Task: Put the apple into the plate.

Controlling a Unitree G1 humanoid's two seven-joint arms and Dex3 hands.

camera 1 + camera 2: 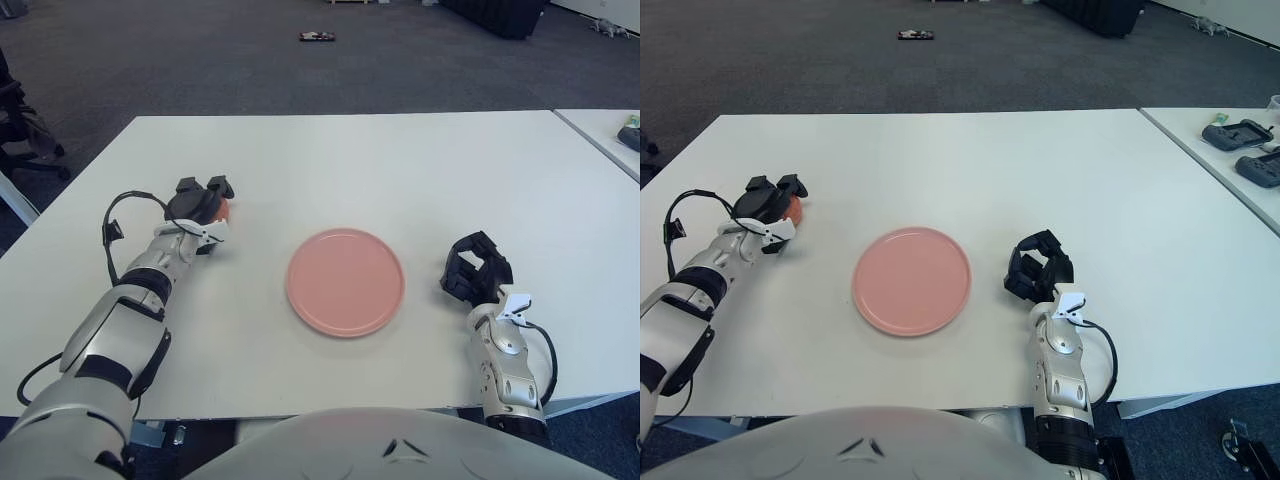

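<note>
A red-orange apple (221, 210) sits on the white table (400, 170) at the left, mostly hidden by my left hand (198, 200). The hand is on top of the apple with its dark fingers curled around it; only the apple's right side shows. It also shows in the right eye view (794, 208). A round pink plate (345, 281) lies flat at the table's middle front, empty, to the right of the apple. My right hand (476, 268) shows to the right of the plate, fingers curled, holding nothing.
A second white table (1230, 150) stands at the right with dark controllers (1238, 131) on it. A black chair (20, 125) is at the far left. A small dark object (316, 37) lies on the grey carpet beyond.
</note>
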